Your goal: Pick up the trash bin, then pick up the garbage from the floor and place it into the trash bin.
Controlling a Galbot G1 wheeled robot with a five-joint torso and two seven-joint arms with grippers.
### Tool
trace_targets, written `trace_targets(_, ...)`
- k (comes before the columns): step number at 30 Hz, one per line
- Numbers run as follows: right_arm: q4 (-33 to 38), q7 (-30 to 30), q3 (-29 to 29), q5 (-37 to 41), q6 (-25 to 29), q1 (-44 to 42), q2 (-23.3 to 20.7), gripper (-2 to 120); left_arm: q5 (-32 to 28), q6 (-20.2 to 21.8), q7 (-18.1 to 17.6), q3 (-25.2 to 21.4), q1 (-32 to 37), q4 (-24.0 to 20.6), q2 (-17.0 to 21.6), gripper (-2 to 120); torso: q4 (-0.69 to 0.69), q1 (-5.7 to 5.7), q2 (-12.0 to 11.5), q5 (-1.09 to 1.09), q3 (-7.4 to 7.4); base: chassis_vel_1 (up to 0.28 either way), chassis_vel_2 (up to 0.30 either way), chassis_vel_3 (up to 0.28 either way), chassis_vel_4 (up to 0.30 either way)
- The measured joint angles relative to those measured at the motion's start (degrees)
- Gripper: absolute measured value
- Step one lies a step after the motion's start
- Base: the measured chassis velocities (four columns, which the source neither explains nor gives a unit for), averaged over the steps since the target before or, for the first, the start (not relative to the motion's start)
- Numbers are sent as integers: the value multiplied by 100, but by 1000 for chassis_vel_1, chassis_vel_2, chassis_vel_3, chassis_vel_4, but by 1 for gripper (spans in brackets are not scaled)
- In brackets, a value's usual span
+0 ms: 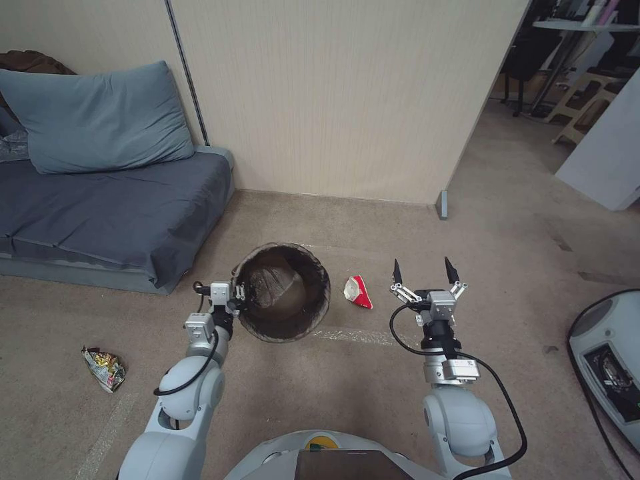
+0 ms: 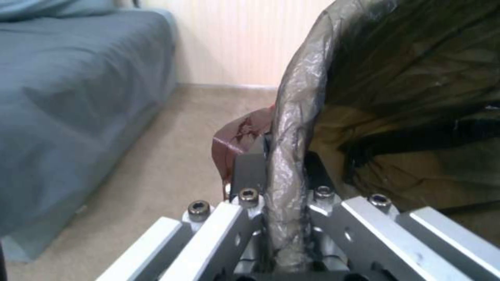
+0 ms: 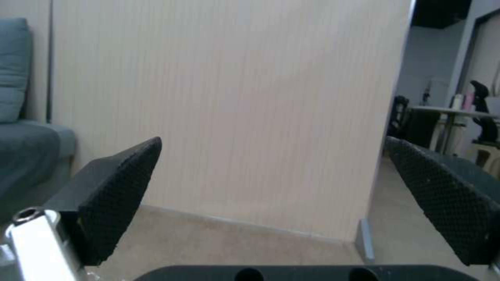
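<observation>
The left gripper (image 1: 241, 293) is clenched on the lined rim of the trash bin (image 1: 283, 293), held above the carpet just off the sofa's (image 1: 100, 220) corner. The right gripper (image 1: 425, 272) hangs with fingers spread wide and nothing between them, over open carpet before the wall (image 1: 333, 100). A red-and-white carton (image 1: 359, 292) lies between bin and right gripper; a crumpled wrapper (image 1: 103, 367) lies beside the left arm.
</observation>
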Motion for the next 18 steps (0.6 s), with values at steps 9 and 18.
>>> trace_targets(9, -146, 16, -93, 153, -237, 140, -483, 100, -358, 85, -82, -129, -146, -46, 146, 2, -1, 0, 0, 0, 0, 0, 0, 0, 0)
trace_targets(18, -499, 283, -410, 571, -1084, 445, -994, 100, -327, 77, -71, -90, -137, 61, 210, 2, -1, 0, 0, 1, 0, 0, 0, 0, 0)
